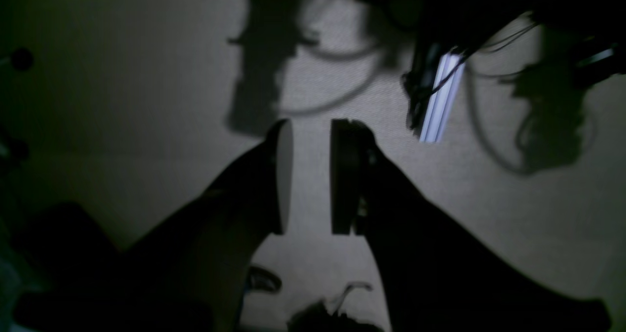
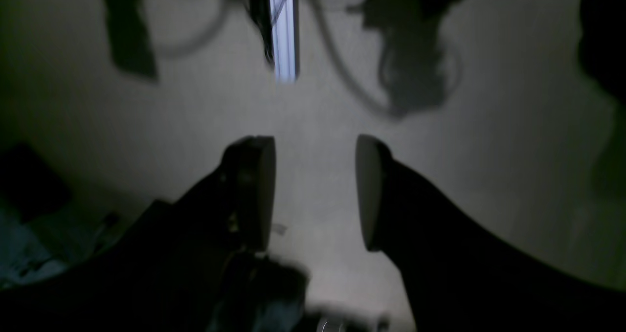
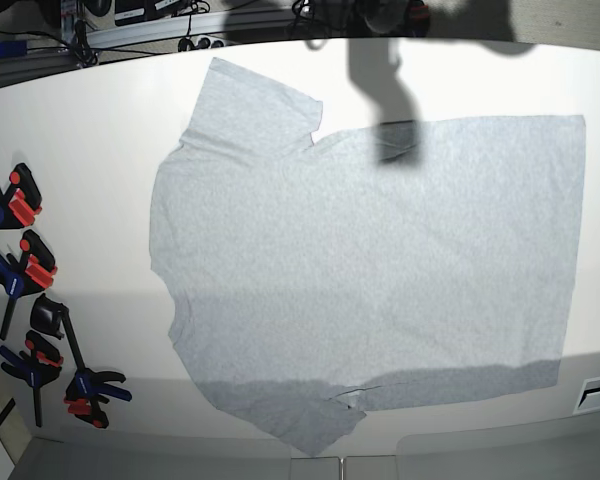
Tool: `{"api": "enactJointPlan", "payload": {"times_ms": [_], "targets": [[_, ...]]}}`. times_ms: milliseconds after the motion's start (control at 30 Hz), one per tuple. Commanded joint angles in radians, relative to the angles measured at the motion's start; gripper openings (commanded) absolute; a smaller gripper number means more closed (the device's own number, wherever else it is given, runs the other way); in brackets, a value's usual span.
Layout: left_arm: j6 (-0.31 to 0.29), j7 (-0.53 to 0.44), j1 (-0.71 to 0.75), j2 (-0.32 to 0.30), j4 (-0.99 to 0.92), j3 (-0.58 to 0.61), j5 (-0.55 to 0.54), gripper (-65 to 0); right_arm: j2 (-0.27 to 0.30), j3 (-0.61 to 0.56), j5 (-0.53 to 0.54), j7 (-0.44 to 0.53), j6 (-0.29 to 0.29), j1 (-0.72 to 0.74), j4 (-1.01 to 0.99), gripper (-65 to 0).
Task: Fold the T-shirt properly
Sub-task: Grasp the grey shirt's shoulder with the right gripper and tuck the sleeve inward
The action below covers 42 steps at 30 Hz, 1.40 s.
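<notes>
Lying flat and unfolded, the T-shirt point(image 3: 360, 270) is spread over most of the table point(image 3: 90, 200), with the collar side toward its left edge and the hem toward the right edge. No fold is seen yet, so the whole task is judged to be left. The left gripper point(image 1: 310, 175) is narrowly parted, the right gripper point(image 2: 315, 192) wider; nothing is held.
</notes>
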Motion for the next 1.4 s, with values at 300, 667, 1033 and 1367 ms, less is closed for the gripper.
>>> {"api": "enactJointPlan", "payload": {"times_ms": [300, 667, 1033, 1367], "targets": [[0.003, 0.130, 0.026, -0.024, 0.453, -0.054, 0.071, -53.6, 0.006, 0.251, 0.005, 0.018, 0.154, -0.024, 0.451, -40.0], [-0.093, 0.129, -0.291, -0.118, 0.520, -0.054, 0.071, -53.6, 0.005, 0.288, 0.043, -0.098, 0.475, 0.365, 0.571, -40.0], [-0.092, 0.124, -0.369, -0.142, 0.520, -0.054, 0.067, -53.6, 0.080, -0.066, -0.514, -0.309, 0.257, 0.407, 0.569, -40.0], [-0.183, 0.248, -0.369, -0.142, 0.520, -0.054, 0.071, -48.3, 0.102, -0.336, -0.841, -0.333, 0.141, 0.407, 0.569, -37.1]]}}
